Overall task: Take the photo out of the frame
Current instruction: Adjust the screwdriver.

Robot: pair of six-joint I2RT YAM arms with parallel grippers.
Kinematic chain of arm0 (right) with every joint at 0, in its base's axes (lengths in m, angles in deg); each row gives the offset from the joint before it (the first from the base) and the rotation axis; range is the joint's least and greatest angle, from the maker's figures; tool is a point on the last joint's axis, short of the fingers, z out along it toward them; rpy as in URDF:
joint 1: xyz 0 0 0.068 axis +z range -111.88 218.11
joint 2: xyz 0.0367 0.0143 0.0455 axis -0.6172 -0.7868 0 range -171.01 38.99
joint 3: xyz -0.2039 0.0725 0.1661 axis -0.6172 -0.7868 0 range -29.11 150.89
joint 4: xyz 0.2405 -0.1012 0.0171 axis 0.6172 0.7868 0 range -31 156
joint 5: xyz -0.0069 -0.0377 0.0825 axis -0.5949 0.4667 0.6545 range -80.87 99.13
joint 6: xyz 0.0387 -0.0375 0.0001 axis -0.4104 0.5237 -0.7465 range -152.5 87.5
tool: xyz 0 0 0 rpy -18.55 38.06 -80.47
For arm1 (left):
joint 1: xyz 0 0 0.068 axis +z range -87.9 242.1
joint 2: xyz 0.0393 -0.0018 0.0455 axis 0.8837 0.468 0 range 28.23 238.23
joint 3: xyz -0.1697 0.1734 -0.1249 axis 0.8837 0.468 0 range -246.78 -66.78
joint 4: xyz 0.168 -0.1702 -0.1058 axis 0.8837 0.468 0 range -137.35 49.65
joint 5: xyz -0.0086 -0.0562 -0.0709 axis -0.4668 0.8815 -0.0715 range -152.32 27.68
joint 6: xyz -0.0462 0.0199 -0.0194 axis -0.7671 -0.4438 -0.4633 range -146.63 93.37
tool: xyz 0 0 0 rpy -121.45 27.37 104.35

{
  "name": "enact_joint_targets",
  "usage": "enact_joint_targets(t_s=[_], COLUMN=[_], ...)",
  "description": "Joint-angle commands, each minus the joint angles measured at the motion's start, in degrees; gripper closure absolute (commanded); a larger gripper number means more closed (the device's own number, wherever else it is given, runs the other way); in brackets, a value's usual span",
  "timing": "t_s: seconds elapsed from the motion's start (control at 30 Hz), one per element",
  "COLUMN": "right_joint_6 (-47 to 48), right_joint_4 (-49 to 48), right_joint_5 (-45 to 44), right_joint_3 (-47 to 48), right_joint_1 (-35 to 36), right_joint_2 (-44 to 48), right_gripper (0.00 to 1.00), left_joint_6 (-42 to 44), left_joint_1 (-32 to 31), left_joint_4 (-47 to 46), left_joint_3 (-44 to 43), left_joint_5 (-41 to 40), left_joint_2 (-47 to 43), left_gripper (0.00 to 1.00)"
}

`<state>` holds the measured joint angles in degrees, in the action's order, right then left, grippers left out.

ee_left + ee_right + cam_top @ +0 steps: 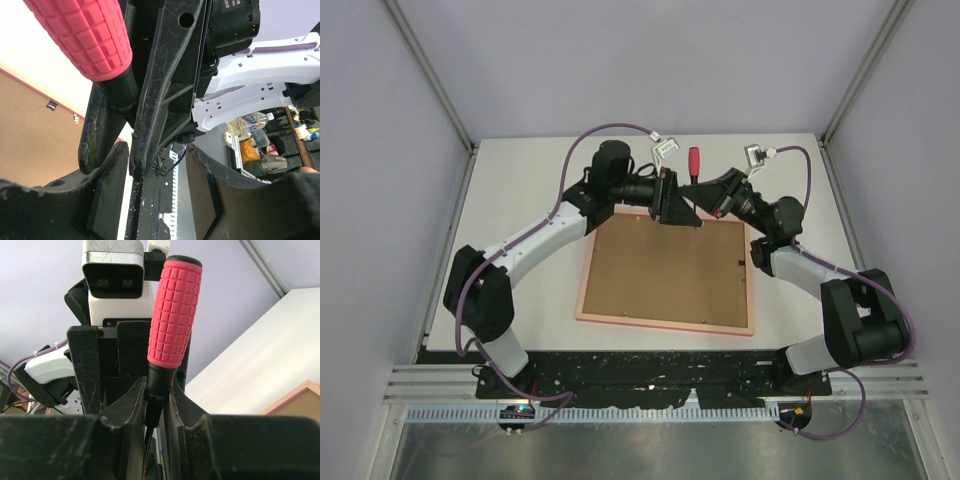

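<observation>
- The frame is laid back side up near the middle of the white surface, with one long pink edge turned toward 6 o'clock in the overhead view
- Its opening is filled by a plain brown backing board, on which a small dark tab is seen close to the 3 o'clock edge
- The photo is hidden from every view; only the back of the frame is shown
- The two tools are met over the frame's 12 o'clock edge, the left arm reaching in from 7 o'clock and the right arm from 5 o'clock
- The right tool is clenched on a screwdriver; in the right wrist view its fingers are pressed against the black neck just beneath the ribbed pink-red handle
- In the overhead view the handle is seen on the 12 o'clock side of both tools
- The left tool is held just beside the right one, its fingers slightly toward 6 o'clock; its jaws are parted, and in the left wrist view a clear gap is left between the two pads
- Nothing is seen gripped by the left tool; one finger of the right tool and the screwdriver's neck are seen just beyond that gap, and whether either is touched cannot be told
</observation>
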<state>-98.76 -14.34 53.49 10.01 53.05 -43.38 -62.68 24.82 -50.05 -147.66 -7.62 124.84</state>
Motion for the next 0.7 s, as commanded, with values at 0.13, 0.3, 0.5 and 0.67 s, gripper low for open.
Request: enact_joint_targets(t_s=[0.13,0.3,0.5,0.67], right_joint_6=[1.92,2.27,2.8,3.07], right_joint_4=[-7.34,-7.25,-7.25,-6.99], right_joint_5=[-1.12,-1.12,-0.94,-0.85], right_joint_3=[0.09,-0.09,-0.7,-0.88], right_joint_1=[-0.08,-0.26,-0.26,-0.44], right_joint_2=[2.83,3.18,3.97,4.41], right_gripper=[0.92,0.92,0.92,0.92], left_joint_6=[-4.29,-5.52,-8.41,-10.62], left_joint_1=[-0.16,-0.16,-0.16,-0.16], left_joint_4=[-7.05,-8.55,-11.79,-14.0], left_joint_3=[-3.4,-3.67,-3.76,-4.02], left_joint_5=[3.48,4.36,5.42,6.47], left_joint_2=[2.69,3.4,4.54,5.51], left_gripper=[0.54,0.67,0.83,0.98])
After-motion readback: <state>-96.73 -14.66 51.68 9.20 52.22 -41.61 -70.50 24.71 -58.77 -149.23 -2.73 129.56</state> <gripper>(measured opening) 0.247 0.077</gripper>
